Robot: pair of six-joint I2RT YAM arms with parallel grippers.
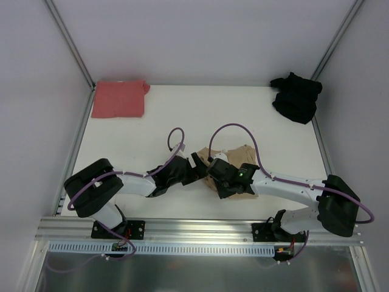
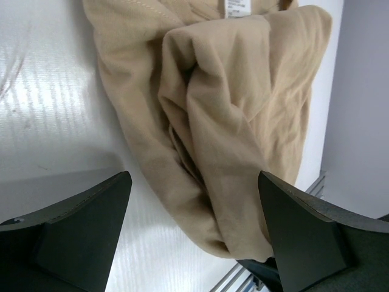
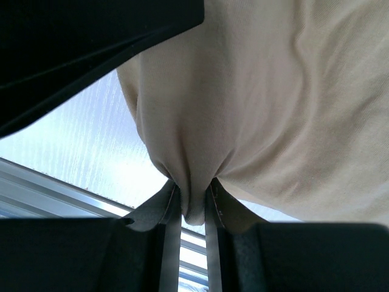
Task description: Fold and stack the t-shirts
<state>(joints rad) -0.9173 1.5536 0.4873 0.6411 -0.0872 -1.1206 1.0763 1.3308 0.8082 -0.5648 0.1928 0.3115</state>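
Note:
The tan-beige t-shirt (image 1: pixel 243 155) lies bunched near the front middle of the table, mostly hidden under both grippers. My right gripper (image 1: pixel 220 182) is shut on a fold of it (image 3: pixel 193 201), the cloth pinched between the fingers (image 3: pixel 171 213). My left gripper (image 1: pixel 197 163) is open, its fingers (image 2: pixel 79 231) spread either side of the crumpled tan shirt (image 2: pixel 231 121) just above it. The salmon-red t-shirt (image 1: pixel 119 98) lies folded at the back left. The black t-shirt (image 1: pixel 296 96) lies crumpled at the back right.
The white table (image 1: pixel 152 131) is bordered by a metal rail (image 1: pixel 200 228) along the near edge and white walls with metal posts at the sides and back. Purple cables loop over both arms.

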